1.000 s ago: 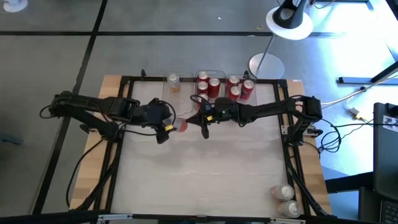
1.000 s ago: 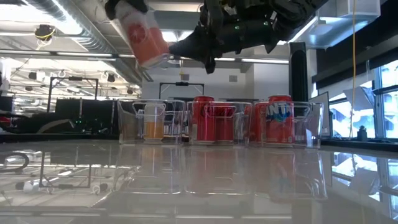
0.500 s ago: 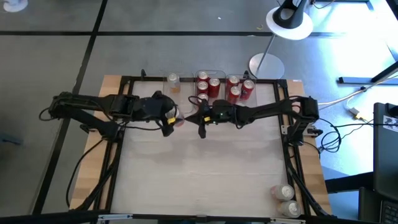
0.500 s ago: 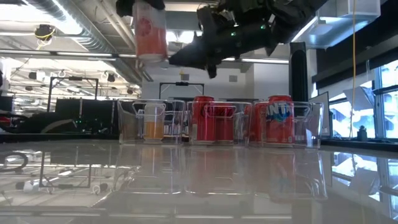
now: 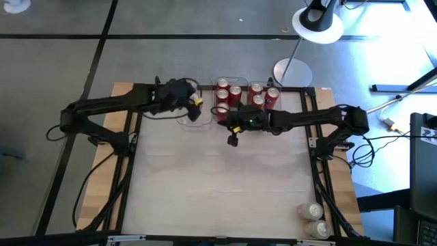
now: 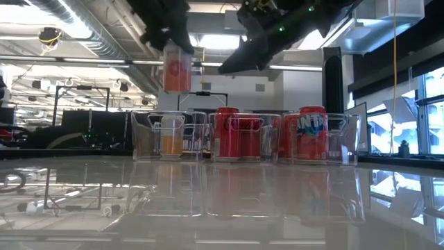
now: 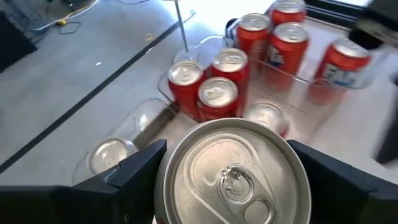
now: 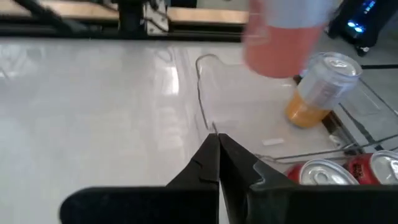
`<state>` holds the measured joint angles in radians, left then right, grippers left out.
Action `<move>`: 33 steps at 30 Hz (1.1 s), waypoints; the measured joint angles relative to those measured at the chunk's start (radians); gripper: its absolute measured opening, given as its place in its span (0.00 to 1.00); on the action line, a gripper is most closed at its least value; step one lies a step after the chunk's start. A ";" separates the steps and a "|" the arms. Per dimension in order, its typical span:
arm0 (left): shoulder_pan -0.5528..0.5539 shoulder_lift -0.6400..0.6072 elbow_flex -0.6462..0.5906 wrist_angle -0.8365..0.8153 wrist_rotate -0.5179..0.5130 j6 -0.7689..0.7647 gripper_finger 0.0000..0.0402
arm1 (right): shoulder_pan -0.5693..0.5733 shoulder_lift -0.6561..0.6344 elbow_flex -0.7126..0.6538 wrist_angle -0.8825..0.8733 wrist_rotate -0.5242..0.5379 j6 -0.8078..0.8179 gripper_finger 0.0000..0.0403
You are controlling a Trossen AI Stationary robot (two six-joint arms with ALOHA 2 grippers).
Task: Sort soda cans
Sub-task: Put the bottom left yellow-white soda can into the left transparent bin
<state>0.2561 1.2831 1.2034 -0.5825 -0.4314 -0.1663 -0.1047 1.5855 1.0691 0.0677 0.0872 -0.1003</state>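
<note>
My left gripper [image 5: 192, 104] [image 6: 175, 38] is over the left clear bin [image 5: 186, 117] at the table's far edge, shut on a pale soda can with an orange lower body [image 6: 177, 67] [image 7: 233, 175]. One similar can [image 7: 109, 155] [image 8: 318, 87] stands upright in that bin. Red cans stand in the middle bin [image 5: 229, 92] and the right bin [image 5: 265, 96]. My right gripper [image 5: 232, 140] [image 8: 219, 142] hovers shut just near of the middle bin, touching nothing. Two more cans [image 5: 311, 212] lie at the near right corner. My left gripper pinches the can between its two fingers [image 7: 134, 171], one on each side of the upper wall just below the top rim [image 7: 169, 183]. The fingers come from above, pointing down. The can is upright and lifted clear, high above the left bin.
Three clear bins [image 6: 239, 135] stand in a row along the far edge. A dark frame [image 5: 130, 137] runs round the table. A lamp base [image 5: 292, 71] stands beyond the far edge. The near and middle tabletop [image 5: 218, 191] is bare and white.
My left gripper has carried the can toward the far edge, from the table's middle to above the left bin, and the can has turned from tilted to upright. My right gripper has drawn back slightly toward the right, still shut.
</note>
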 joint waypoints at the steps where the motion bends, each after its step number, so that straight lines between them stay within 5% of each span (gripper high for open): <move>1: 0.022 0.014 0.000 0.015 0.012 0.012 0.72 | 0.000 0.007 0.000 0.002 0.000 -0.012 0.01; 8: 0.182 0.123 -0.001 0.166 0.225 0.080 0.72 | 0.000 0.064 0.000 0.034 0.000 -0.079 0.01; 17: 0.316 0.306 -0.003 0.267 0.324 0.122 0.72 | -0.003 0.123 0.000 0.044 0.000 -0.151 0.01; 33: 0.361 0.512 0.002 0.375 0.303 0.110 0.74 | -0.075 0.149 -0.001 0.066 -0.081 -0.167 0.01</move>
<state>0.6172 1.7949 1.2049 -0.2073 -0.1285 -0.0561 -0.1799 1.7348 1.0679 0.1341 0.0059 -0.2672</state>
